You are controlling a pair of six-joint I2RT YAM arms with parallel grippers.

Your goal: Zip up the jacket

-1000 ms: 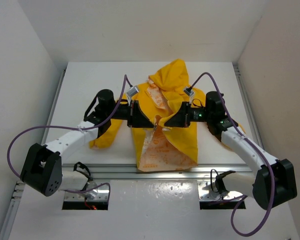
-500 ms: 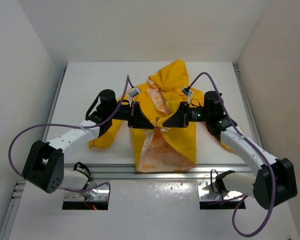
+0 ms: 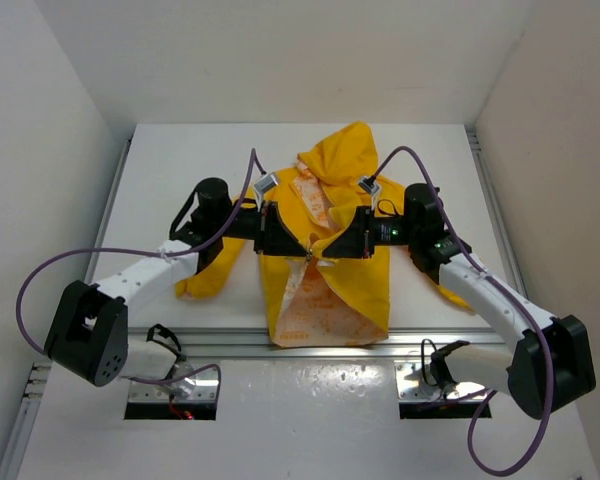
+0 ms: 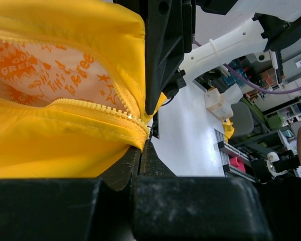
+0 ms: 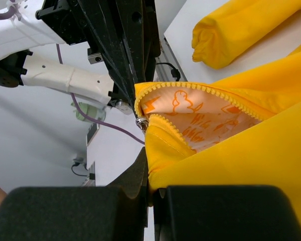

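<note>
The yellow jacket (image 3: 352, 160) lies mid-table with its hood at the far end and its front open, showing the orange-and-white lining (image 3: 315, 305). My left gripper (image 3: 296, 248) and right gripper (image 3: 328, 248) meet tip to tip over the open front. In the left wrist view the left gripper (image 4: 142, 145) is shut on the jacket's yellow edge beside the zipper teeth (image 4: 90, 105). In the right wrist view the right gripper (image 5: 148, 163) is shut on the other yellow edge, just below the metal zipper slider (image 5: 142, 122).
The left sleeve (image 3: 212, 272) lies bunched under my left arm, and its cuff shows in the right wrist view (image 5: 231, 30). White walls close the table on three sides. A metal rail (image 3: 310, 340) runs along the near table edge.
My right gripper has moved a little left toward the left gripper, drawing the two front edges closer. The jacket's lower hem has shifted slightly left.
</note>
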